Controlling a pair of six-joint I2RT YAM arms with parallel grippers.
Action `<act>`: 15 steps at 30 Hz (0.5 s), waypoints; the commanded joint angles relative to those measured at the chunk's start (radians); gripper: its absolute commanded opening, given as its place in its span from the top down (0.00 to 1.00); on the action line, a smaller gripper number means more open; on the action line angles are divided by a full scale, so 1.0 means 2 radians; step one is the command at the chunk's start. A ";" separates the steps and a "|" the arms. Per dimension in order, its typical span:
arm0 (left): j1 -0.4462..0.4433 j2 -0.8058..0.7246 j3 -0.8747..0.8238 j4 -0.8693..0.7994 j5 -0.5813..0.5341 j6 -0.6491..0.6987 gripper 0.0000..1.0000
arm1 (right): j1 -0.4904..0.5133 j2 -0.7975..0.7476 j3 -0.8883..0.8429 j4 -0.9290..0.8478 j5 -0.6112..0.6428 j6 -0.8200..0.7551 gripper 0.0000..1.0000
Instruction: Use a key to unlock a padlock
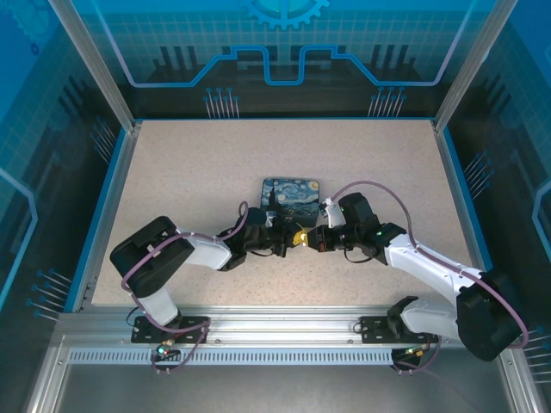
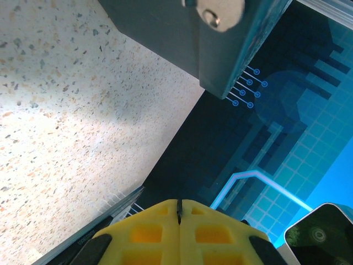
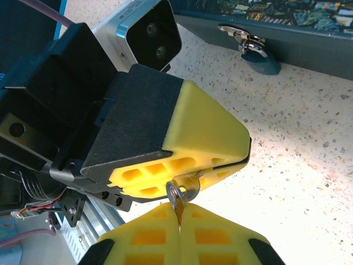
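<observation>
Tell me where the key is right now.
The key sits low-centre in the right wrist view, where the shut yellow jaws of the left gripper and right gripper meet. From above, that is mid-table, just before the printed box.

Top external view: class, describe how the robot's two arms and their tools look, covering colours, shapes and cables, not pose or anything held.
The left arm and right arm have white links with bulky black joints. A purple cable loops along each. The left tool and right tool have yellow, wedge-shaped fingers with square cut-outs.
</observation>
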 commanded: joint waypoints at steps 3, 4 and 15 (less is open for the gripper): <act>-0.003 -0.013 -0.006 0.017 -0.010 0.005 1.00 | -0.007 -0.015 -0.005 -0.012 0.007 -0.005 1.00; -0.002 -0.016 -0.005 0.012 -0.011 0.014 1.00 | -0.008 -0.022 -0.008 -0.015 0.013 -0.002 1.00; -0.001 -0.149 0.057 -0.248 -0.077 0.289 1.00 | -0.038 -0.137 -0.028 -0.074 0.058 0.035 0.00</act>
